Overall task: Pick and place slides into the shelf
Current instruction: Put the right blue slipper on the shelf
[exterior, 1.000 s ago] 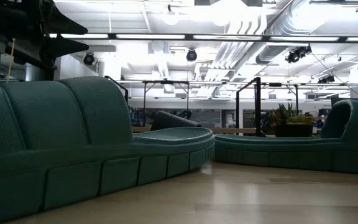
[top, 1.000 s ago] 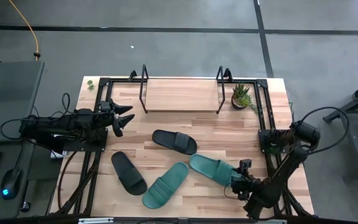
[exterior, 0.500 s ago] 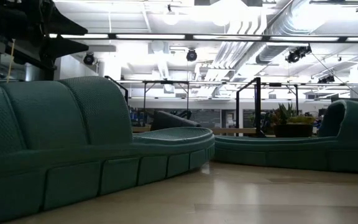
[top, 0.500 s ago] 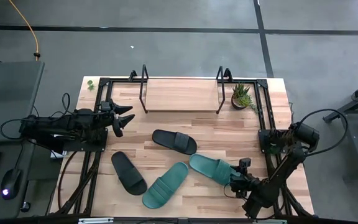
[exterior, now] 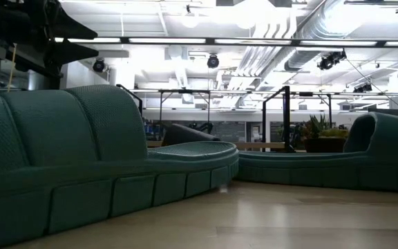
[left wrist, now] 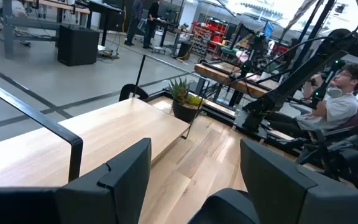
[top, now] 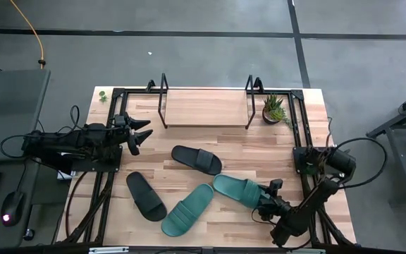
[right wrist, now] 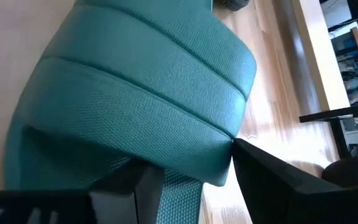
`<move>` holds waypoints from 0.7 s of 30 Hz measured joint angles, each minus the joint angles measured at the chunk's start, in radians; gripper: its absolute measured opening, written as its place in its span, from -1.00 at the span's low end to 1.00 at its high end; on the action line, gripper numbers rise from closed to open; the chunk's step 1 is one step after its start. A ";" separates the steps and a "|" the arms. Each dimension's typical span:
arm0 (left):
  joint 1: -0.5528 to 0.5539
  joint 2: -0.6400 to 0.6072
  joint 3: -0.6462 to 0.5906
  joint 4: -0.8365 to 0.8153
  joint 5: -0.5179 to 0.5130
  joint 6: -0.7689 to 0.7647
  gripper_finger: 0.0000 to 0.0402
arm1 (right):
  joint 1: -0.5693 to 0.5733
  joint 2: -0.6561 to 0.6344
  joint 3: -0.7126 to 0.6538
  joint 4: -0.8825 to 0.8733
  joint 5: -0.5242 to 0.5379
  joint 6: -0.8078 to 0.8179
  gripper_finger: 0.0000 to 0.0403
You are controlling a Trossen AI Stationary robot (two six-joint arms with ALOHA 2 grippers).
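- The left hand (top: 141, 134) hangs over the light wooden desk's (top: 309, 134) left edge, fingers apart, holding nothing.
- The low wooden shelf with black tube ends (top: 204, 107) stands at the back.
- Two black slides (top: 145, 195) (top: 197, 159) and a teal slide (top: 187, 210) lie mid-desk.
- The right hand (top: 267, 204) is still part open around the other teal slide's strap.

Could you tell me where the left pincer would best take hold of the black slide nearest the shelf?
Probably by its wide strap, from above. That black slide lies flat, sole down, so the raised strap is the easiest part to pinch. The left pincer is open and close by.
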 joint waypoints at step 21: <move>0.000 0.000 0.000 -0.004 0.000 0.000 0.13 | -0.002 0.000 0.000 -0.239 -0.047 0.251 -0.97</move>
